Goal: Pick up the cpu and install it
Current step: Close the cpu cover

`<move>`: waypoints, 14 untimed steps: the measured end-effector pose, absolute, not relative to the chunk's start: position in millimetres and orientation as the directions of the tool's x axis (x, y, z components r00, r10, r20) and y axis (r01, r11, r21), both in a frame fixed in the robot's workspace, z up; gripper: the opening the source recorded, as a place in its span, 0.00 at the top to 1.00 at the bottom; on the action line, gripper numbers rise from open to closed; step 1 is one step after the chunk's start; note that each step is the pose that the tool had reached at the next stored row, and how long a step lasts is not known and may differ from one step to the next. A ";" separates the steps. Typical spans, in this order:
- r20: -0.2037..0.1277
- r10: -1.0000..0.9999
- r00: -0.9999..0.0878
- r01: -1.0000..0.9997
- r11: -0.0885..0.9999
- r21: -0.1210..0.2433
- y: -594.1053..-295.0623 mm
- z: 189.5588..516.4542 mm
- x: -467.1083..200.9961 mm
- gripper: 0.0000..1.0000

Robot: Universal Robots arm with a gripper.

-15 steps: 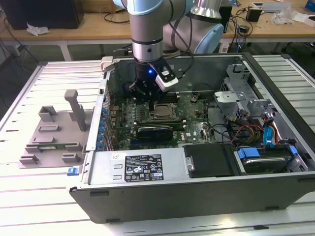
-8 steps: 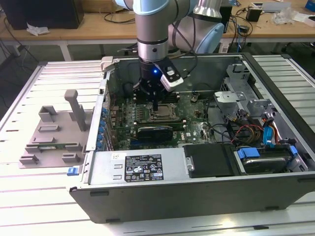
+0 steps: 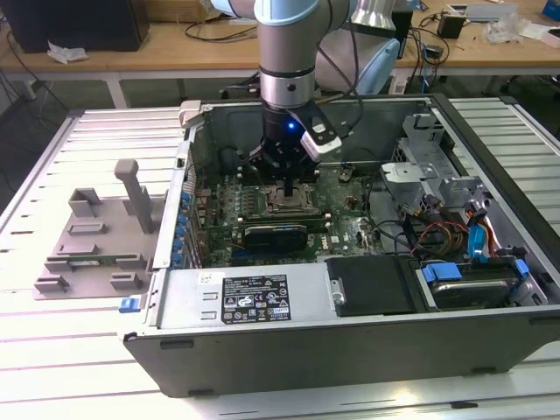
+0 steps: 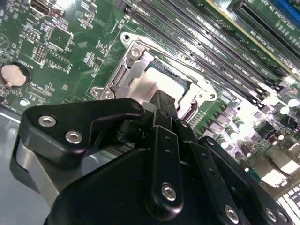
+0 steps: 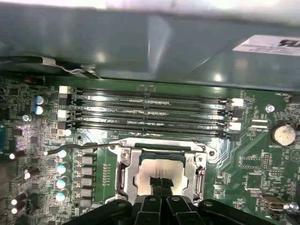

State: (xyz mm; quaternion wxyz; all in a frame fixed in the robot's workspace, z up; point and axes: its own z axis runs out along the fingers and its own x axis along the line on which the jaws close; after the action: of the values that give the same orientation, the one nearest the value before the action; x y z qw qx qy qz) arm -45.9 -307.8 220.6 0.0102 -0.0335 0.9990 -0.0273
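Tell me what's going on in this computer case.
The arm's gripper is down inside the open computer case, right over the motherboard's socket. The silvery cpu lies within the socket's metal frame, with the gripper's tip at its top. The gripper is not gripping the chip.

case (image 3: pixel 350 350) open above, metal frame (image 5: pixel 125 173) rings cpu (image 5: pixel 154 168)

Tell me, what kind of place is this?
Probably a robotics lab or workshop. A robot arm reaches into an open computer case on a slatted metal table, its tool over the cpu, and a wooden workbench with cables stands behind.
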 end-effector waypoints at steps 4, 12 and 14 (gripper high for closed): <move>-0.019 -0.068 -0.998 -0.066 0.996 -0.055 -307.8 237.1 -45.9 0.89; -0.018 -0.068 -0.998 -0.066 0.996 -0.055 -307.8 249.9 -42.4 0.89; -0.018 -0.067 -0.998 -0.066 0.996 -0.055 -307.8 252.2 -42.4 0.89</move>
State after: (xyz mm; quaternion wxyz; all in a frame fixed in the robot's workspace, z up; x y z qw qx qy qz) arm -42.4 -307.8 252.2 0.0102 -0.0335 0.9990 -0.0273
